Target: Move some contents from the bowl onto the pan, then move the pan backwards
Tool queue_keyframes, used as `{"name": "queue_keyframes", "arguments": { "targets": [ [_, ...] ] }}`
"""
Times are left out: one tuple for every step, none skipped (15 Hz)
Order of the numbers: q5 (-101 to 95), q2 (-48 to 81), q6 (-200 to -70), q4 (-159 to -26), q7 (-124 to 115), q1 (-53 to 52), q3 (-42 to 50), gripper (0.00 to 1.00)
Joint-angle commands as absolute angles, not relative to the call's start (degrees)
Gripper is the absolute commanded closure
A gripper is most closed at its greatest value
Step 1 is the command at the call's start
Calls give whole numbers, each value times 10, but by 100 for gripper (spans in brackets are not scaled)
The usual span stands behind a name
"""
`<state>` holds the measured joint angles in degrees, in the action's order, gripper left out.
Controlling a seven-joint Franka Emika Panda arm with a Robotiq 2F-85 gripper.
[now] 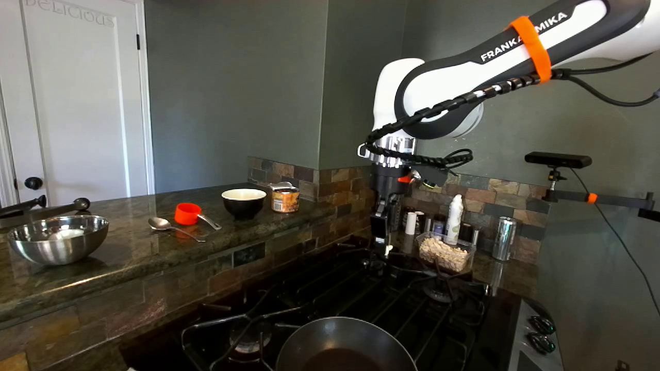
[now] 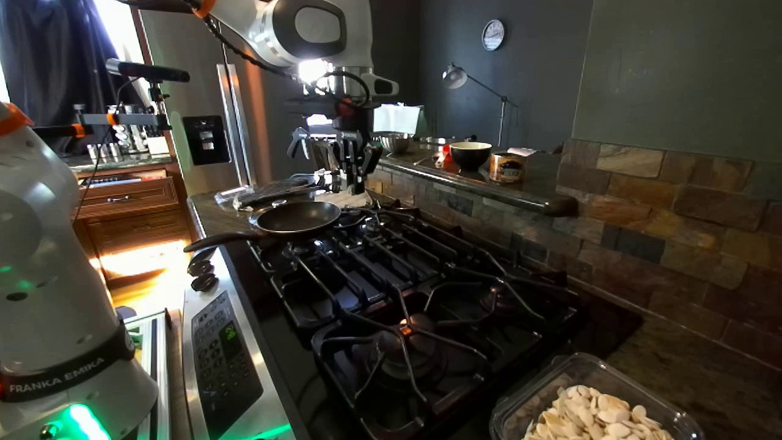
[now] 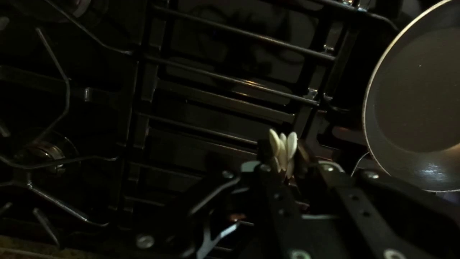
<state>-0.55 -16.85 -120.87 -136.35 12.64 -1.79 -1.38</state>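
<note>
The bowl is a clear plastic container (image 1: 468,257) filled with pale beige flat pieces (image 2: 602,415). It stands at one end of the stove and also shows in an exterior view (image 2: 512,400). The dark frying pan (image 2: 299,215) sits at the stove's opposite end. It also shows in an exterior view (image 1: 345,345) and in the wrist view (image 3: 399,90), where its visible inside holds no pieces. My gripper (image 3: 285,162) is shut on several pale pieces (image 3: 284,145) pinched between its fingertips. The gripper (image 1: 384,248) is above the stove grates, to the left of the pan in the wrist view.
A raised counter (image 1: 154,257) runs along the stove. It bears a steel bowl (image 1: 59,239), a spoon (image 1: 175,228), a red measuring cup (image 1: 187,213), a black bowl (image 1: 244,203) and a can (image 1: 285,200). The pan's handle (image 2: 223,240) points over the stove's front edge.
</note>
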Motion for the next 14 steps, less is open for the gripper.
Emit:
{"name": "queue_keyframes", "arguments": {
  "targets": [
    [-8,-180,-1212,-1379,129,-23,-9,95],
    [-11,-185,-1209,-1386,129,-24,-10,95],
    [-16,-193,-1210,-1396,134,-26,-13,95],
    [-15,-199,-1213,-1405,142,-29,-13,95],
    [-15,-207,-1216,-1415,154,-34,-14,95],
    [-16,-217,-1219,-1426,171,-40,-15,95],
    [-15,-226,-1226,-1437,191,-46,-15,95],
    [-17,-232,-1229,-1444,207,-52,-15,95],
    [-15,-240,-1234,-1451,223,-60,-15,95],
    [-14,-246,-1239,-1455,237,-68,-16,95],
    [-12,-250,-1246,-1458,252,-76,-16,95],
    [-10,-253,-1260,-1461,265,-85,-16,95],
    [-7,-253,-1272,-1460,279,-94,-15,95],
    [-2,-249,-1288,-1457,301,-107,-14,95]
  ]
}}
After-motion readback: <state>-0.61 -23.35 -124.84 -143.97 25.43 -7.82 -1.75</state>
